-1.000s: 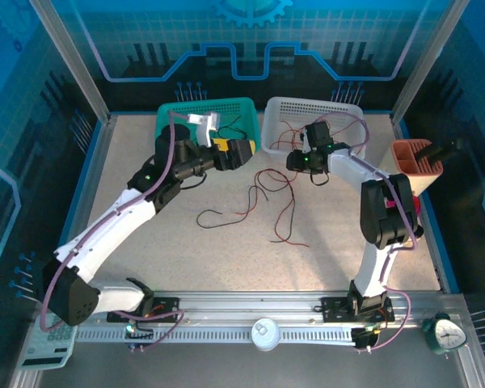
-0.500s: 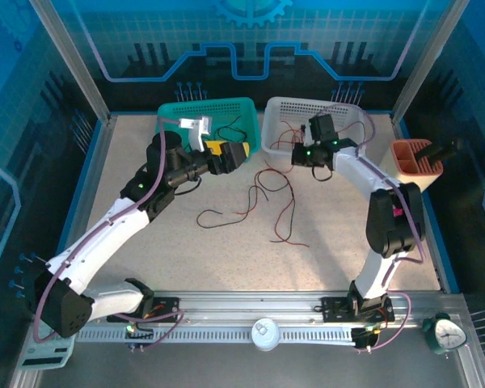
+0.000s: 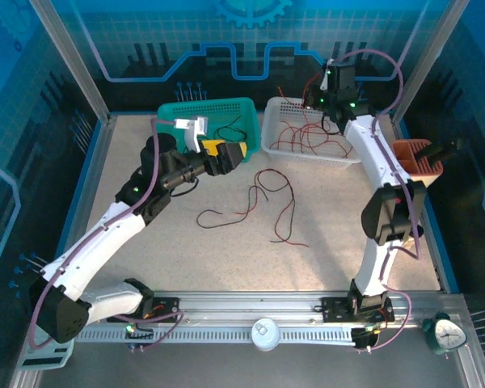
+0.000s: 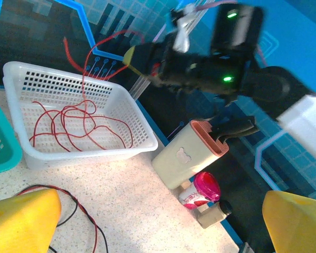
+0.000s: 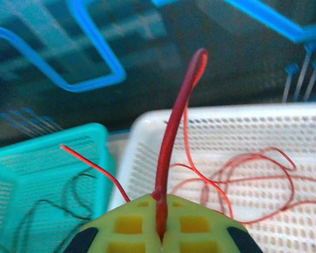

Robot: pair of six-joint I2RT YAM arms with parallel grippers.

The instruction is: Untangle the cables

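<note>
Right end effector (image 3: 330, 87) is clamped together on one red cable (image 5: 174, 121), raised over the far rim of the white basket (image 3: 268, 139). More red cables (image 3: 307, 137) lie coiled inside that basket. Loose red and black cables (image 3: 263, 198) sprawl on the tabletop (image 3: 145, 259) just in front of it. My left end effector (image 3: 236, 153) hangs left of the basket, fingers wide apart.

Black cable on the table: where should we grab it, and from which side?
Take the black cable by its curled left end, straight down from above: there it lies flat on the table, apart from the red cable.
</note>
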